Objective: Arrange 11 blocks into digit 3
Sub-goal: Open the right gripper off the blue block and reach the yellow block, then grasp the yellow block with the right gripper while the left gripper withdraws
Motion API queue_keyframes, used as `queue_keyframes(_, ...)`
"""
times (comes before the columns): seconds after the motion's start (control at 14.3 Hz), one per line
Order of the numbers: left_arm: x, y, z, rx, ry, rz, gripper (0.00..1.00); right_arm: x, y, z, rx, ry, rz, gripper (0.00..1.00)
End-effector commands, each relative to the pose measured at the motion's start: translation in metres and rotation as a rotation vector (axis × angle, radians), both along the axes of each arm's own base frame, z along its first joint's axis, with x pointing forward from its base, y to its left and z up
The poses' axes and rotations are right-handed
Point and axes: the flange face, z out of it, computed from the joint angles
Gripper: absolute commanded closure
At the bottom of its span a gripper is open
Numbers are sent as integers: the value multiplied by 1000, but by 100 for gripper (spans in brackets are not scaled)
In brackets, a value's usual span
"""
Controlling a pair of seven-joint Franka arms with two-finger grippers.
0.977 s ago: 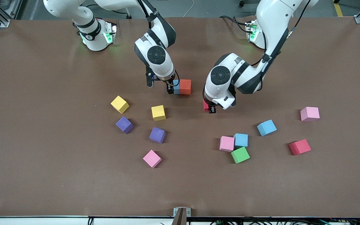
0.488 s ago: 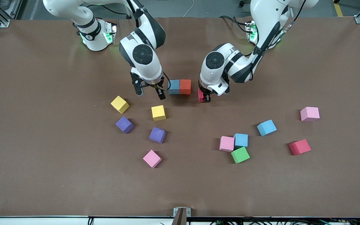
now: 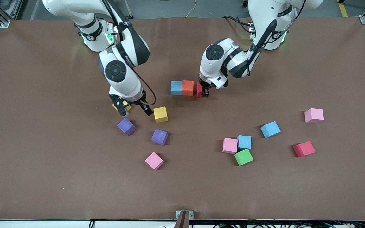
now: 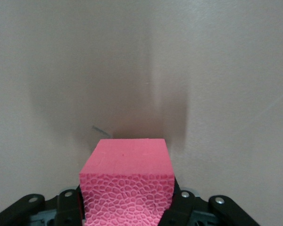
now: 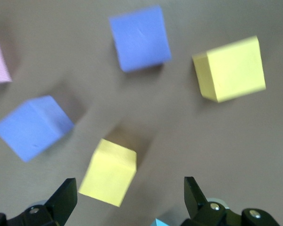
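A blue block (image 3: 176, 87) and an orange block (image 3: 188, 87) sit touching in a row at mid-table. My left gripper (image 3: 203, 91) is shut on a red block (image 3: 199, 89) and holds it low, right beside the orange one; the left wrist view shows the same red block (image 4: 127, 183) filling the left gripper (image 4: 127, 203). My right gripper (image 3: 135, 110) hangs open over a yellow block (image 3: 125, 104) that it partly hides. In the right wrist view that yellow block (image 5: 108, 172) lies at the upper right. A second yellow block (image 3: 160, 114) lies beside it.
Loose on the table nearer the camera are two purple blocks (image 3: 126, 126) (image 3: 159, 136) and a pink one (image 3: 154, 161). Toward the left arm's end lie a pink (image 3: 230, 145), blue (image 3: 244, 142) and green (image 3: 243, 156) cluster, another blue (image 3: 270, 129), a red (image 3: 304, 148) and a pink (image 3: 314, 115).
The left gripper has carried the red block up beside the orange block. The right gripper, still open, has left the blue block and swung over to the yellow blocks.
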Motion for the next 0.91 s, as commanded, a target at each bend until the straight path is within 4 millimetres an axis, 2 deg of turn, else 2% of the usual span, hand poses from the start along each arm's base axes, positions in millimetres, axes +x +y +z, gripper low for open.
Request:
queue_keyframes(0.0, -7, -2, 0, -25, -13, 16, 84, 20, -5, 17, -10, -51, 74, 0)
queue_keyframes(0.21, -9, -8, 0, -42, -24, 4, 84, 25, 5, -5, -53, -64, 121, 0)
queue_keyframes(0.42, -11, -9, -1, -34, -39, -35, 84, 27, 31, -17, -44, -93, 175, 0)
queue_keyframes(0.56, -11, -10, -3, -31, -39, -43, 83, 25, 51, -18, -37, -95, 201, 0)
queue_keyframes(0.7, -12, -10, -3, -31, -39, -44, 82, 22, 55, -25, -41, -78, 126, 0)
queue_keyframes(0.84, -12, -11, -5, -31, -38, -52, 82, 20, 59, -42, -56, -58, -40, 0)
